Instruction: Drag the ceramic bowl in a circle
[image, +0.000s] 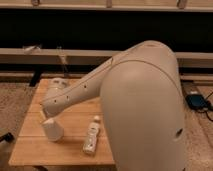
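The orange-red ceramic bowl does not show in this view; it is either hidden behind my arm or out of view. My big white arm (140, 105) fills the right side and reaches left across the wooden table (30, 145). My gripper (46, 115) is at the arm's left end, low over the table's left part, just above and behind a white upside-down cup (52, 129).
A white bottle (91, 134) lies on its side near the table's front middle. The pale shape at the table's far left corner is part of my arm's wrist. A dark device (198, 101) lies on the carpet at the right. A low wall ledge (75, 54) runs behind the table.
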